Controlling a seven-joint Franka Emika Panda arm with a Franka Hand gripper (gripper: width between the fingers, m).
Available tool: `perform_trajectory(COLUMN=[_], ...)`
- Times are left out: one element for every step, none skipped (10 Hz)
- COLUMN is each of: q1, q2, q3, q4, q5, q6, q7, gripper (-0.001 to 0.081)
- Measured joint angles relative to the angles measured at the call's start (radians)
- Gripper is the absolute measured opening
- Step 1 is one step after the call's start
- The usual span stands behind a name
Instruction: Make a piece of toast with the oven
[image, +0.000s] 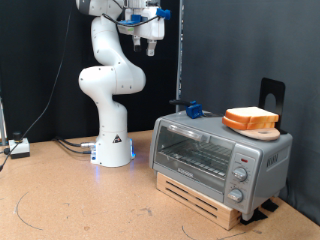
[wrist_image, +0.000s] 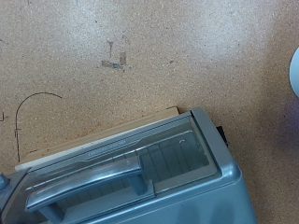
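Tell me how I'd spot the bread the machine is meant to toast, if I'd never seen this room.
Find the silver toaster oven on its wooden stand at the exterior view's right. On its flat roof, toward the exterior view's right, lie two slices of bread, pale on top with an orange-brown crust. Also up there is a small blue object at the far corner.

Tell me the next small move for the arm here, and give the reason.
Probably lower the gripper toward the oven door handle. The gripper hangs high above the table, holding nothing. The glass door looks closed, and the bread sits on a board on top of the oven, so the door likely needs opening first.
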Motion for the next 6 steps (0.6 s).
perform_trajectory(q1=[0.008, 0.029, 0.051, 0.068, 0.08, 0.1], q2=[-0.001, -0.002, -0.001, 0.001, 0.008, 0.023], q3=[0.0, -0.002, -0.012, -0.035, -0.063, -0.085], q4=[-0.005, -0.017, -0.028, -0.044, -0.063, -0.071], q5=[0.0, 0.001, 0.0, -0.001, -0.017, -0.026], q6=[0.032, 0.07, 0.084, 0.111, 0.151, 0.176], q7=[-0.07, -0.173, -0.283, -0.408, -0.539, -0.639], gripper=[0.0807, 0.0807, 0.0807, 0.0807, 0.0807, 0.0807])
